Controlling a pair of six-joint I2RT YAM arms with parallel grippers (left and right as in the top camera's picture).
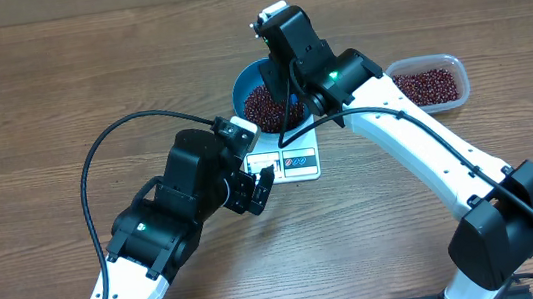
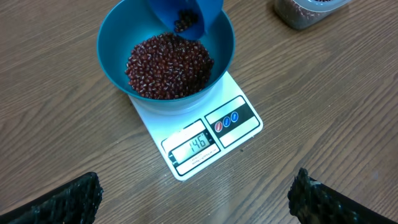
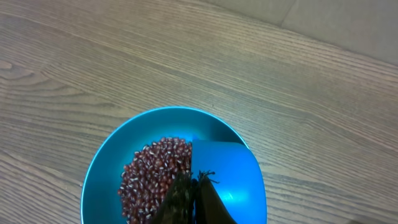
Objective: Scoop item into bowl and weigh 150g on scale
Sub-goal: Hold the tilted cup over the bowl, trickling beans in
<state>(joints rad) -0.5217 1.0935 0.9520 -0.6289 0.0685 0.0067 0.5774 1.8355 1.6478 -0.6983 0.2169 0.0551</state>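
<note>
I see dark red-brown beans (image 2: 168,65) heaped in the upright blue bowl (image 2: 113,59), centred on the white scale (image 2: 163,127), which reads 146.

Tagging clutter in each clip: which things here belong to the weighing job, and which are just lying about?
Job: beans, bowl on the scale, scoop tipped over the bowl in the shut right gripper, tub of more beans.
Idle: only the left gripper, open, in front of the scale.

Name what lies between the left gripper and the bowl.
Left wrist view: below the bowl comes the scale front with its display, then bare table up to the left gripper.
</note>
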